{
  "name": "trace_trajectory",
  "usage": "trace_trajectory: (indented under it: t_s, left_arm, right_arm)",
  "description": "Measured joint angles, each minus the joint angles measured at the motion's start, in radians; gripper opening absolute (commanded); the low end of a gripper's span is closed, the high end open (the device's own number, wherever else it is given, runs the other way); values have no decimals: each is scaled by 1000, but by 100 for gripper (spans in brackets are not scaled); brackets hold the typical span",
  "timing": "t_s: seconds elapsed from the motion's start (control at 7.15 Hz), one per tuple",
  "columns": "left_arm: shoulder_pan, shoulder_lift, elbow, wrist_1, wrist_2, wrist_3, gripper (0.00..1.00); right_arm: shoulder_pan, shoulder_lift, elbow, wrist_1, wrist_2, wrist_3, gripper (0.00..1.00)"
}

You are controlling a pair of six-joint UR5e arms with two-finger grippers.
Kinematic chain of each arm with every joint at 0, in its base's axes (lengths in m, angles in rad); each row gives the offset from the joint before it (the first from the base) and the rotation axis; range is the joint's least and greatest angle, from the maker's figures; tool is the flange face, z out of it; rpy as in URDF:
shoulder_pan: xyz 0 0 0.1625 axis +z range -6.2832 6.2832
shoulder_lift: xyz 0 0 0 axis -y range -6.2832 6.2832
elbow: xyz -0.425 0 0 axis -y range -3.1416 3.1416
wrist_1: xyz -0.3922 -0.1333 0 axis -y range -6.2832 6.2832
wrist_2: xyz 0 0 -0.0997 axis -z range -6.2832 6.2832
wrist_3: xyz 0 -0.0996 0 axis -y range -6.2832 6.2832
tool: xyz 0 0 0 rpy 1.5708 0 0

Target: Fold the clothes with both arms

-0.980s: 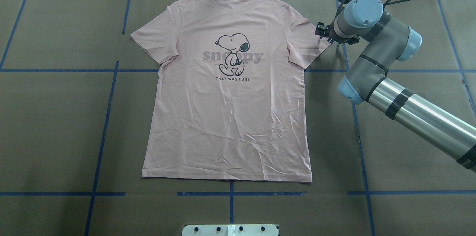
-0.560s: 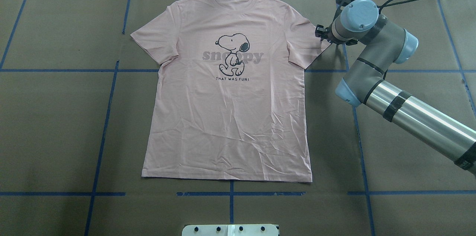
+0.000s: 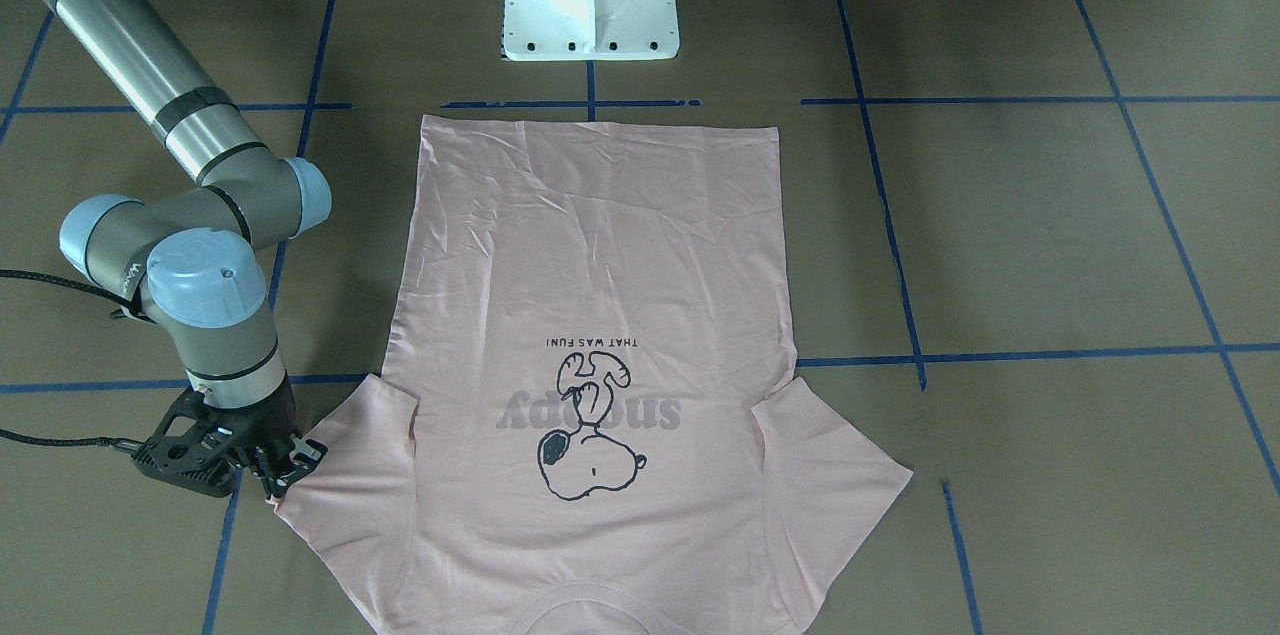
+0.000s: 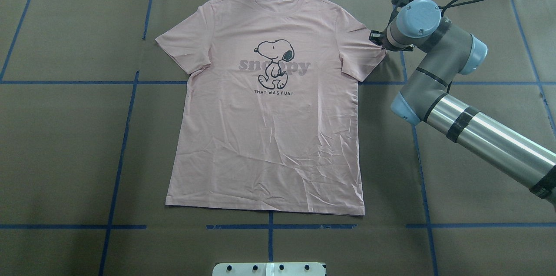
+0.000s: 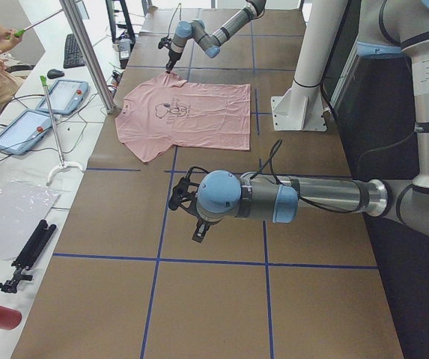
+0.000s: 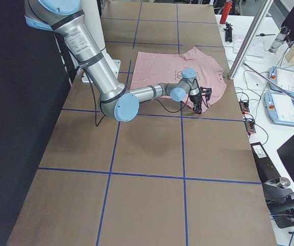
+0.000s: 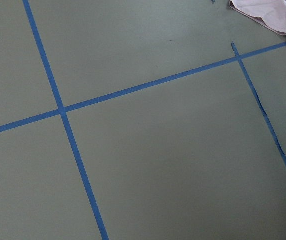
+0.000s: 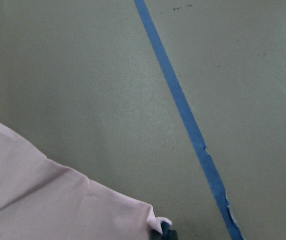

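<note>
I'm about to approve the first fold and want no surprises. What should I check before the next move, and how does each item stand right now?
1. Garment laid out: ok, the pale pink T-shirt with the black dog print lies face up.
2. Fabric smooth: not ok, creases cross its lower half.
3. First grasp: ok, the right gripper is at the near sleeve tip, whose corner looks pinched.
4. Second grasp: not ok, the left gripper hangs over the bare brown table, apart from the far sleeve.
5. Left gripper open: cannot tell.
</note>
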Motion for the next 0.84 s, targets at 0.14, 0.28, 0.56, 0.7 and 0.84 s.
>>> trace_trajectory:
  t_s: [0.14, 0.28, 0.56, 0.7, 0.84]
  left_arm:
    - [0, 0, 0, 0, 0, 0, 100]
    - [-1, 0, -1, 0, 0, 0, 100]
    - [-2, 1, -9, 0, 0, 0, 100]
    - [-2, 1, -14, 0, 0, -1, 100]
    - [-2, 2, -15, 1, 0, -2, 100]
  right_arm:
    - [0, 8, 14, 1, 1, 1, 0]
    - [-3, 23, 36, -1, 3, 5, 0]
    - [-51, 83, 49, -13, -8, 60, 0]
    - [-71, 124, 15, -19, -25, 97, 0]
    - [-83, 182, -52, -20, -47, 117, 60]
